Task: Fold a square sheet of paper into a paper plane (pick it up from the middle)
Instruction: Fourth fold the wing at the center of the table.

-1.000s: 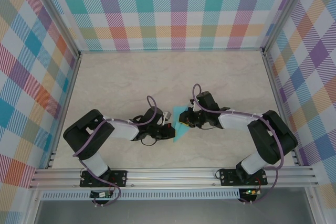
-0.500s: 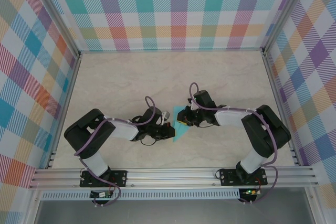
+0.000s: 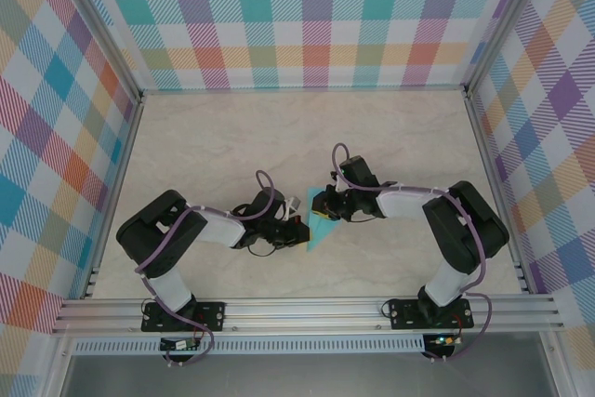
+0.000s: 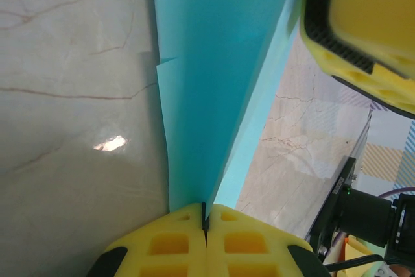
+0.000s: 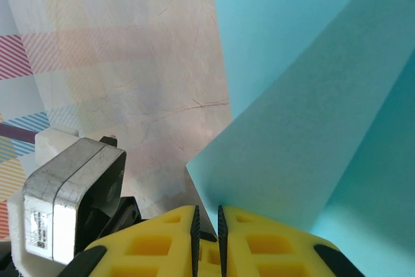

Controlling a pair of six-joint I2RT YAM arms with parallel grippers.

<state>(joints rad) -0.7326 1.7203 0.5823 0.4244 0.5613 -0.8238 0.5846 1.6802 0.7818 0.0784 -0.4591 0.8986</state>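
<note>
The teal paper plane [image 3: 318, 232] stands on edge on the table between my two grippers, a narrow folded piece with a long crease. My left gripper [image 3: 300, 228] is shut on its lower end; in the left wrist view the paper [image 4: 207, 63] rises straight out of the closed yellow jaws [image 4: 205, 215]. My right gripper [image 3: 323, 208] is at the paper's far end, its jaws [image 5: 206, 215] a narrow slit apart. There a paper [image 5: 311, 95] flap leans against the right-hand fingertip [image 5: 246, 225], and the slit looks dark and free of paper. A right finger [image 4: 363, 17] shows at the left wrist view's top right.
The marble-patterned table [image 3: 232, 146] is bare around the arms. Checked walls and metal rails [image 3: 307, 313] enclose it on all sides. The left arm's grey wrist housing [image 5: 71, 192] sits close beside the right gripper.
The right gripper has crept a little left and farther along the paper, and its forearm has swung in. The left gripper and the paper have hardly moved.
</note>
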